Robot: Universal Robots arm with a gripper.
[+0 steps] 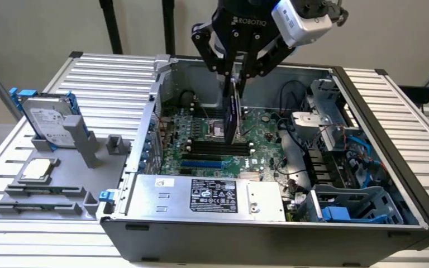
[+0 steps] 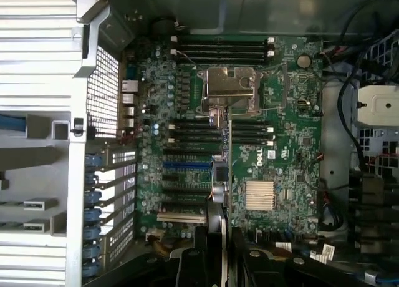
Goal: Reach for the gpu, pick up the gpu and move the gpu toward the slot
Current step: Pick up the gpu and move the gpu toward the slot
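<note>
Carrying the gpu (image 1: 233,111) edge-on, the pincer (image 1: 236,70) clamps its top above the motherboard (image 2: 280,168); transport step, requiring slot alignment.

The exterior view looks down from a raised position outside the open computer case (image 1: 274,234), facing its power-supply end, far enough off to include the slatted table (image 1: 103,72) and the grey fixture tray (image 1: 51,195) on the exterior view's left. The wrist view looks steeply down into the case from close above, along the gripper (image 2: 218,237). Both views share the green motherboard (image 1: 263,139) (image 2: 287,143) and its black memory slots (image 1: 218,148) (image 2: 249,134).
</note>
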